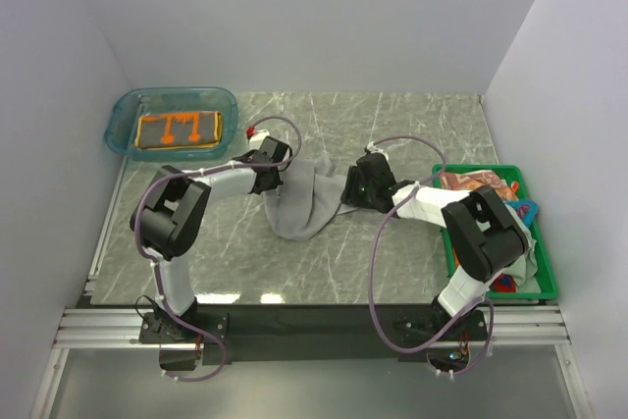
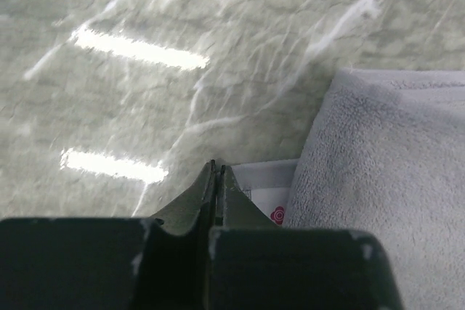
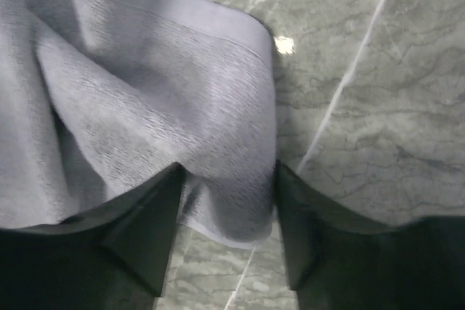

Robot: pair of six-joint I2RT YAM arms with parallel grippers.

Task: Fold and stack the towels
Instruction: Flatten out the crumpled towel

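A pale grey-white towel (image 1: 309, 205) lies crumpled mid-table between both arms. My left gripper (image 1: 273, 166) is at its upper left corner. In the left wrist view that gripper (image 2: 216, 167) is shut, and no cloth shows between the fingers. The towel (image 2: 385, 179) and its white label (image 2: 265, 186) lie just to the right of them. My right gripper (image 1: 351, 183) is at the towel's right edge. Its fingers stand apart (image 3: 227, 172) on either side of a fold of the towel (image 3: 145, 85). A dark grey towel with an orange print (image 1: 179, 130) lies folded in the tub.
The clear teal tub (image 1: 123, 110) stands at the back left. A green crate (image 1: 545, 277) at the right edge holds a red patterned towel (image 1: 476, 183) and more cloth (image 1: 525, 252). White walls close in the table on three sides.
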